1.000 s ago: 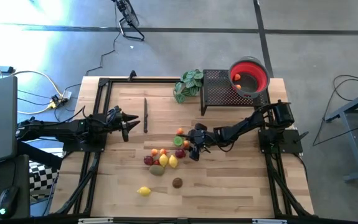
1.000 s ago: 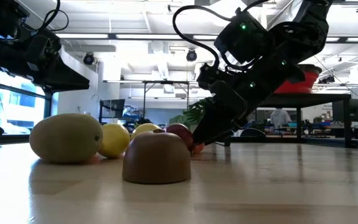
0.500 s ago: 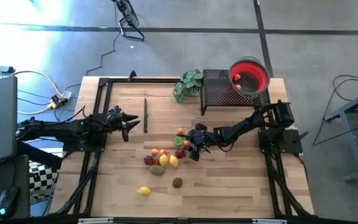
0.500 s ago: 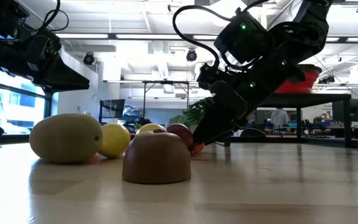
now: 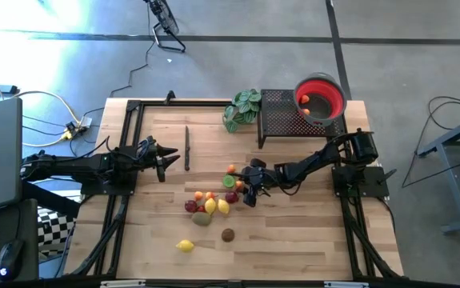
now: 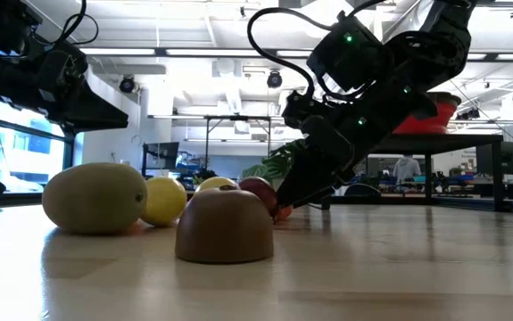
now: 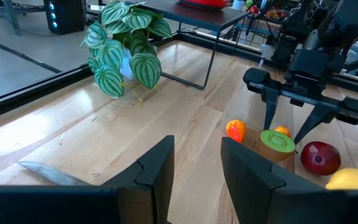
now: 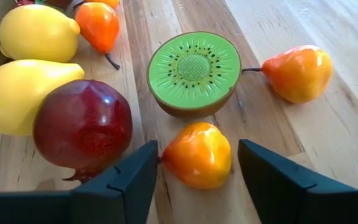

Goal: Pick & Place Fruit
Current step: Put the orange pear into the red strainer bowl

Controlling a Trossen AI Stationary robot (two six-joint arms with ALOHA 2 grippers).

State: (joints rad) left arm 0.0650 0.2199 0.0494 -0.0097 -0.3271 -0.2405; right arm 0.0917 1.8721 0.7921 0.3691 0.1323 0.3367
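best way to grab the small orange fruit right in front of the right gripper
Grip the orange fruit across its widest rounded middle, closing the jaws right where they are as the right gripper is already lined up. The dark red fruit crowds one side, so keep the jaws narrow.

No readable text, labels, brands, numbers or signs in any view.
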